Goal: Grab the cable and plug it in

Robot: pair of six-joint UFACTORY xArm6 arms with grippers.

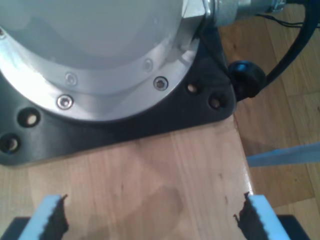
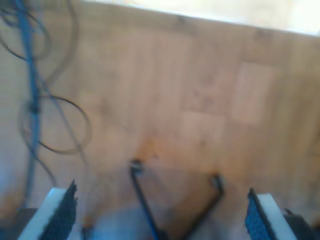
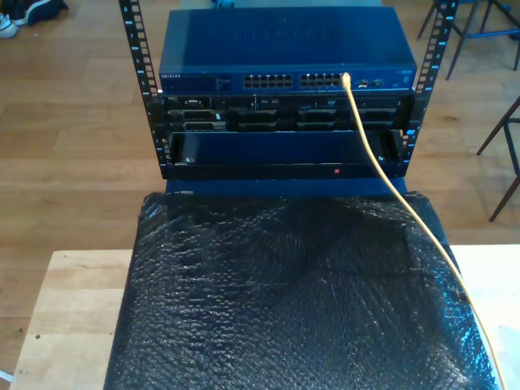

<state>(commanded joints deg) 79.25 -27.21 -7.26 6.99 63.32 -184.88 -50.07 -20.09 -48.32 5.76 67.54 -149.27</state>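
The yellow cable [image 3: 406, 195] runs from the exterior view's lower right, across the black sheet, up to the blue network switch [image 3: 284, 49]. Its end [image 3: 347, 79] sits at a port in the switch's right block of ports. My first gripper [image 1: 150, 220] is open, with nothing between its fingers, over a bare wooden tabletop [image 1: 165, 170] close to a silver and black arm base [image 1: 100, 50]. My second gripper [image 2: 160, 215] is also open and holds nothing. It looks down on a wooden floor [image 2: 200, 90].
The switch tops a black rack [image 3: 284, 138] on the floor behind the table. A crinkled black plastic sheet [image 3: 284, 301] covers most of the table [image 3: 65, 309]. Chair legs [image 3: 504, 146] stand at the exterior view's right. Loose blue and dark wires [image 2: 30, 100] lie on the floor.
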